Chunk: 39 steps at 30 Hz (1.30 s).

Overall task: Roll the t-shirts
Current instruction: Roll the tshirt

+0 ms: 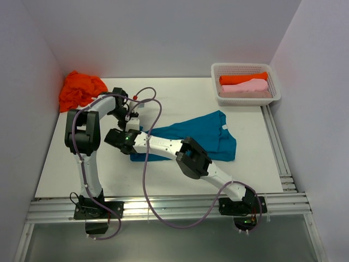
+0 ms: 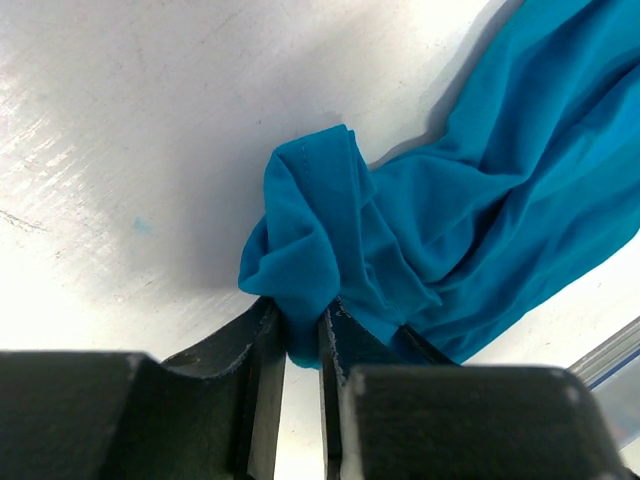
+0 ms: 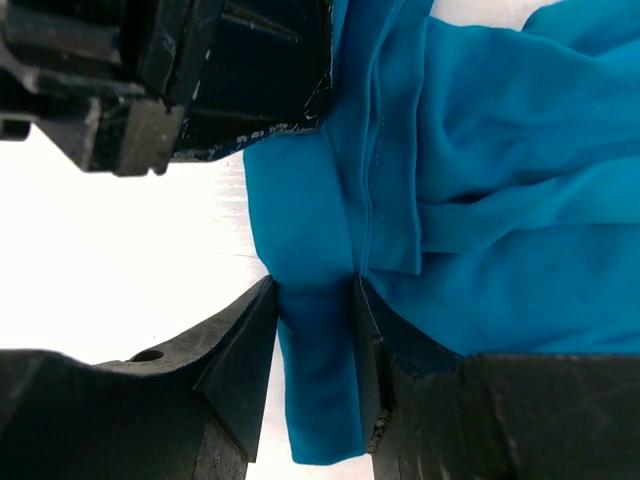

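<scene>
The teal t-shirt [image 1: 212, 136] is clenched at one end by left tool [image 2: 302, 340] and right tool [image 3: 315, 330]. Its length is laid toward the right edge of the desk [image 1: 251, 125].

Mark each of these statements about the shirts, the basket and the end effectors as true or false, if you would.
1. The left end effector is shut on the teal t-shirt. True.
2. The right end effector hangs open over bare table. False: it too pinches a fold of the teal t-shirt.
3. The white basket holds an orange shirt and a pink shirt. True.
4. The crumpled orange t-shirt lies right beside the basket. False: it sits at the far left corner of the table, and the basket is at the far right.
</scene>
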### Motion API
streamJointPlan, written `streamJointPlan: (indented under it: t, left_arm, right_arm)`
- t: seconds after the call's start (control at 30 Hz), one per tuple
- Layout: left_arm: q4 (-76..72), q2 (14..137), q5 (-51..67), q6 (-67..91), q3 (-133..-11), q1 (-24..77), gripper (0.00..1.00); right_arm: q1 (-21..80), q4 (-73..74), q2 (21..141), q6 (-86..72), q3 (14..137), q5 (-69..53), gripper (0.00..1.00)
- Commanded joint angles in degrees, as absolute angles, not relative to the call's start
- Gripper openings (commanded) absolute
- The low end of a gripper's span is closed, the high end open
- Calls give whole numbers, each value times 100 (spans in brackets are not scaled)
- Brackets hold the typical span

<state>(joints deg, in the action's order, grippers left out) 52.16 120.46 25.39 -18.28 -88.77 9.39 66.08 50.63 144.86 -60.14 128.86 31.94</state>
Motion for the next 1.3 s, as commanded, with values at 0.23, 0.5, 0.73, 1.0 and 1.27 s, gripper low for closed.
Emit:
streamJointPlan:
  t: [0.23, 0.5, 0.73, 1.0, 1.27]
  left_arm:
    - [5194, 11944, 2452, -1995, -9271, 984, 43]
    - [5905, 12225, 3084, -2013, -10554, 607, 54]
    - [6486, 12278, 3726, -2293, -11206, -78, 54]
    - [6276, 11909, 4288, -2751, -9689, -475, 54]
    - [5688, 11795, 5036, -2804, -8509, -475, 55]
  right_arm:
    - [6689, 4713, 14670, -5801, 12526, 2313, 27]
    - [6399, 1894, 13571, -6117, 10109, 1092, 11]
    - [6048, -1218, 12772, -7143, 8053, 169, 10]
    - [5897, -3741, 12647, -8226, 6549, 26, 9]
    - [5854, -4385, 12735, -8771, 6108, 26, 9]
